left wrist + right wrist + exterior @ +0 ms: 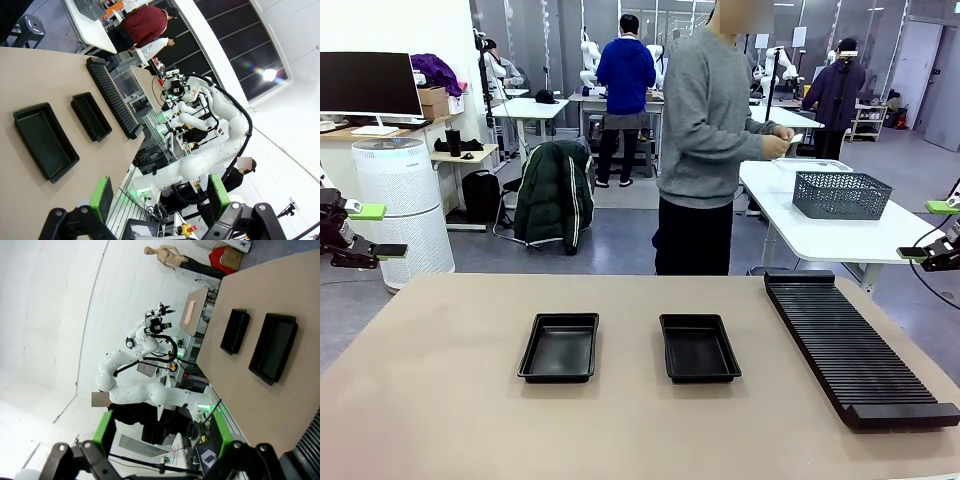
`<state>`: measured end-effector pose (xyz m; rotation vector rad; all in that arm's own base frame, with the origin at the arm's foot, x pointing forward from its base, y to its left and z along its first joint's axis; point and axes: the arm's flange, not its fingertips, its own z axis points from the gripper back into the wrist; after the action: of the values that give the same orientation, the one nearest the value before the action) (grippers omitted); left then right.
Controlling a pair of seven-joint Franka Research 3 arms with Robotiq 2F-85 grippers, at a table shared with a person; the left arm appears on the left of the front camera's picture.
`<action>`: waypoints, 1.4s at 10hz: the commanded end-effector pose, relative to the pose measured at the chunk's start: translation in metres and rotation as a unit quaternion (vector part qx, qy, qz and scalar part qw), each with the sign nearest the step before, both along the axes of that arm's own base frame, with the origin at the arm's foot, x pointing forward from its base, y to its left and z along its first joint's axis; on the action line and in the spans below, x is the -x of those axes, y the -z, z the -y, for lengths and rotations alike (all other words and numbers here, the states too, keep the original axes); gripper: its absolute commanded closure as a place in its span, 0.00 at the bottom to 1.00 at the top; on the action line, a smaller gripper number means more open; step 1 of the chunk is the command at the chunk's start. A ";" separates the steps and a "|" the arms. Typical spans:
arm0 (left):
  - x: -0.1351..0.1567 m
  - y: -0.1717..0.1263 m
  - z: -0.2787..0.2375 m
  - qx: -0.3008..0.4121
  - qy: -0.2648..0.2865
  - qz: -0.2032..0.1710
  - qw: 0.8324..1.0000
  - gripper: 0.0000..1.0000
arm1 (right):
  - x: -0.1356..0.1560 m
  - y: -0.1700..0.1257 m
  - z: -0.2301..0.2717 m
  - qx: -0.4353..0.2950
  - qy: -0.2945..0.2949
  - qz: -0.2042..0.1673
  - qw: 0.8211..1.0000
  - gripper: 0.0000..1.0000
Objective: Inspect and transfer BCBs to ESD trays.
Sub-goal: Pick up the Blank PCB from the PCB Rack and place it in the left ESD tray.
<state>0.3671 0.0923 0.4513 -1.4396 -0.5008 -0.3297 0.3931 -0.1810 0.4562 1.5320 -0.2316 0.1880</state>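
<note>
Front view: the left gripper (378,231) hangs in the air off the bench's (440,400) left edge, beyond its far left corner, with its green-padded fingers spread wide and nothing between them. On the bench, about midway between the near and far edges, two shallow black trays lie side by side and apart. The left tray (560,345) sits just left of centre and the right tray (699,346) just right of it, both with bare floors. A long black ribbed rack (855,350) runs along the right side of the bench, from near the far edge toward the near right corner. A person (710,130) in a grey sweater stands behind the far edge, turned sideways, holding something small and pale in both hands; what it is cannot be told. Behind, a grey mesh basket (841,194) rests on a white table (820,235). The right gripper (927,230) hovers off the bench's right edge, fingers likewise spread and empty. Left wrist view and right wrist view each show that arm's own fingers wide apart, well clear of both trays.
</note>
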 end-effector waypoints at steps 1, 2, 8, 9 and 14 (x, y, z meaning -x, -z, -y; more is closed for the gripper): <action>0.000 0.000 -0.001 0.002 -0.002 -0.004 1.000 0.00 | 0.000 -0.001 0.000 0.006 0.001 -0.002 1.000 0.00; 0.000 0.000 -0.001 0.002 -0.002 -0.004 1.000 0.00 | 0.000 -0.001 0.000 0.006 0.001 -0.002 1.000 0.00; 0.000 0.000 -0.001 0.002 -0.002 -0.004 1.000 0.00 | 0.000 -0.001 0.000 0.006 0.001 -0.002 1.000 0.00; 0.000 0.000 -0.001 0.002 -0.002 -0.004 1.000 0.00 | 0.000 -0.001 0.000 0.006 0.001 -0.002 1.000 0.00; 0.000 0.000 -0.001 0.002 -0.002 -0.004 1.000 0.00 | 0.000 -0.001 0.000 0.006 0.001 -0.002 1.000 0.00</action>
<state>0.3671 0.0923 0.4513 -1.4396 -0.5008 -0.3297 0.3931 -0.1810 0.4562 1.5320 -0.2316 0.1880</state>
